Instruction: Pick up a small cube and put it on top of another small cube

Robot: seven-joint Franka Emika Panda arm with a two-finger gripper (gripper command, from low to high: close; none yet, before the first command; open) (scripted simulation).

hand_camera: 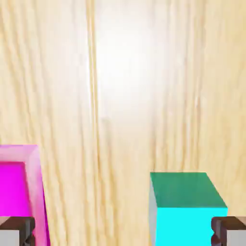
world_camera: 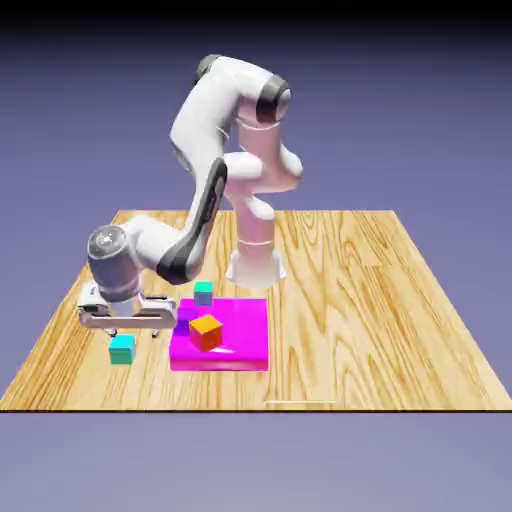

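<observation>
The small cube point(world_camera: 122, 348), plain teal, rests on the wooden table near the exterior view's left. My gripper point(world_camera: 133, 329) hangs just above and slightly behind it, open and holding nothing. In the hand view the teal cube point(hand_camera: 187, 207) shows large at the lower right, close to the right fingertip point(hand_camera: 229, 231) and apart from the left one; the gripper point(hand_camera: 123, 231) is open around bare wood. An orange cube point(world_camera: 206, 331) of about the same size sits on a magenta slab point(world_camera: 240, 345).
A smaller cube with a teal-green top and teal sides point(world_camera: 203, 292) stands at the slab's back left corner. A purple shape point(world_camera: 185, 320) lies at the slab's left edge. The slab's edge point(hand_camera: 30, 192) shows at the hand view's lower left.
</observation>
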